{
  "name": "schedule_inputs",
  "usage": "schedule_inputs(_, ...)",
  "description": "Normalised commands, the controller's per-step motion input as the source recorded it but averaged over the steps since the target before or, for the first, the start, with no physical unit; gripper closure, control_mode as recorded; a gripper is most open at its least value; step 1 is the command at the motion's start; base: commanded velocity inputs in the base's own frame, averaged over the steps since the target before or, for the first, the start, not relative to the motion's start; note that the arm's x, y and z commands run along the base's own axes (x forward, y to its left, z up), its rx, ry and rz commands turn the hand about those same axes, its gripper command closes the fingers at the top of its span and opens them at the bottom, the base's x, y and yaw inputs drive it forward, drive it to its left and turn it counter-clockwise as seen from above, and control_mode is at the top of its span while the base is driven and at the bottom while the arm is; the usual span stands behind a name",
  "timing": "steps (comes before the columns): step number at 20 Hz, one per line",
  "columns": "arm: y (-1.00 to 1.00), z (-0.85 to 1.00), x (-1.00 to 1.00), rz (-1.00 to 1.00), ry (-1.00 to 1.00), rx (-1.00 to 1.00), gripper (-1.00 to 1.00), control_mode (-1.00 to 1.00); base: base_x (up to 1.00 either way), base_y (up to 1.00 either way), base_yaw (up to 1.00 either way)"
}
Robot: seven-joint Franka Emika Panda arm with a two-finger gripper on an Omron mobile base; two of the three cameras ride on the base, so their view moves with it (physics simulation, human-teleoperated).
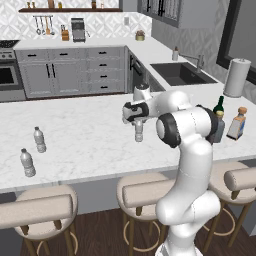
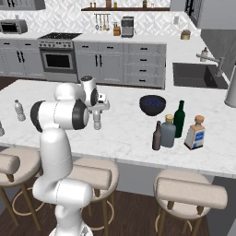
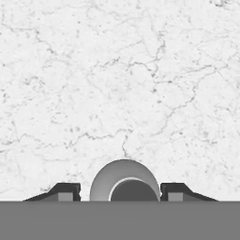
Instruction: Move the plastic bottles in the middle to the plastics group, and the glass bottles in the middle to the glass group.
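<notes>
I have the gripper (image 3: pixel 124 197) over the middle water bottle (image 1: pixel 138 131) mid-counter, fingers flanking it; contact I can't tell. Once gripped, lift and carry toward the plastics group (image 1: pixel 33 150) near the counter's left end.

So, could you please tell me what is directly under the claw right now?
A clear water bottle stands upright on the marble counter under the claw; its top is hidden between the fingers.
</notes>
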Motion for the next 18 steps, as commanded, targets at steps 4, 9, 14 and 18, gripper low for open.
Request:
schedule_inputs(4, -0.04, -0.11, -0.08, 0.02, -0.03, 0.00, 1.00, -1.00, 0.00, 0.00, 0.00)
schedule_inputs(9, 0.03, 0.17, -0.28, 0.12, -0.06, 0.00, 1.00, -1.00, 0.00, 0.00, 0.00)
schedule_inputs(14, 0.18, 0.50, -0.39, 0.17, -0.01, 0.04, 1.00, -1.00, 0.00, 0.00, 0.00)
schedule_inputs(18, 0.31, 0.50, -0.39, 0.20, 0.00, 0.08, 1.00, -1.00, 0.00, 0.00, 0.00)
